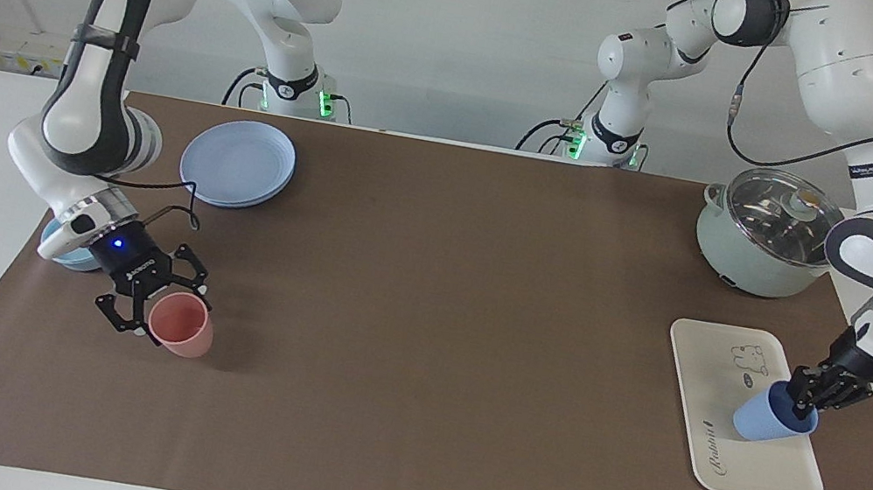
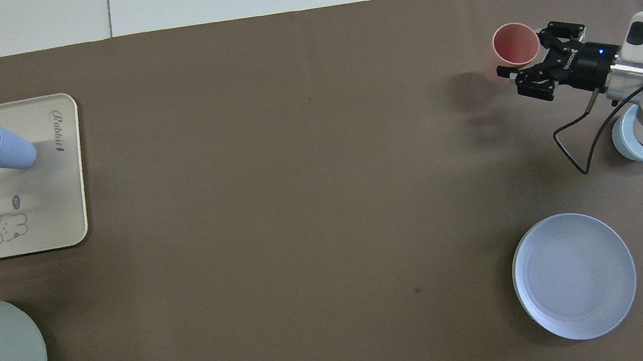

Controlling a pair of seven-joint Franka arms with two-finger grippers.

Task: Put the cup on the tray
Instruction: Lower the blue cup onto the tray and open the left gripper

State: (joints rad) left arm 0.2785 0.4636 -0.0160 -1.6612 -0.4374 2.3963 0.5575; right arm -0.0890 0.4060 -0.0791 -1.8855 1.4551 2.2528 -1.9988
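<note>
The left gripper (image 1: 805,402), pinching the rim of the upright periwinkle cup (image 1: 763,421), has it standing on the cream tray (image 1: 701,360); it is ready for release. The right gripper (image 1: 160,304) is gripping a pink tumbler (image 1: 181,327).

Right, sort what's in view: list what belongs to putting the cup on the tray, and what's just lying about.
Part of the job:
- blue cup, upright on the tray, gripped by the rim
- tray
- left hand, shut on the cup

Lying about:
- pink cup, in the right hand
- blue plate
- light-blue bowl
- lidded pot
</note>
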